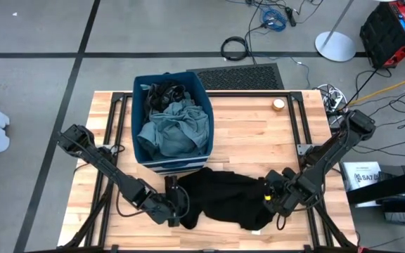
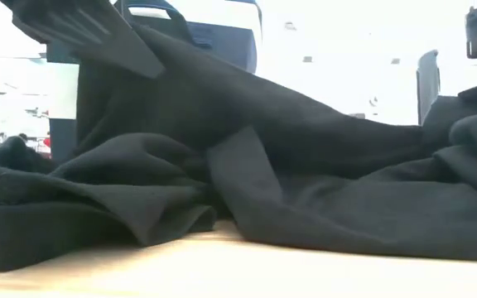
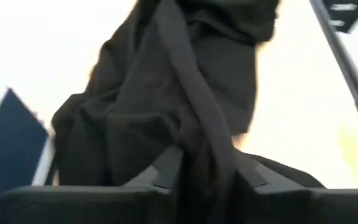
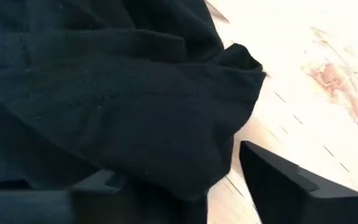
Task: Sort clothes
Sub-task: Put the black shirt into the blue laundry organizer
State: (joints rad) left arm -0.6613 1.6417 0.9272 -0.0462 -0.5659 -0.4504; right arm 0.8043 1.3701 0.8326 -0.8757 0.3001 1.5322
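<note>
Black garment [image 1: 223, 198] heaped near bench [image 1: 245, 126] front edge, long axis left-right between us. Left hand [image 1: 176, 207] narrow, cloth between fingers; right hand [image 1: 271, 199] wide, at opposite end.

- Both arms are dark, near-black, built of slim straight links joined by chunkier rounded joint housings.
- The left arm [image 1: 104, 165] carries a thin black cable looping along its forearm.
- The right arm [image 1: 329, 151] shows a small yellow mark near its wrist.
- The left end effector [image 1: 176, 204] has flat, matte black fingers [image 3: 166, 171] with squared edges.
- The right end effector [image 1: 269, 199] has a wedge-shaped black finger [image 4: 284, 183], tapering to a point.
</note>
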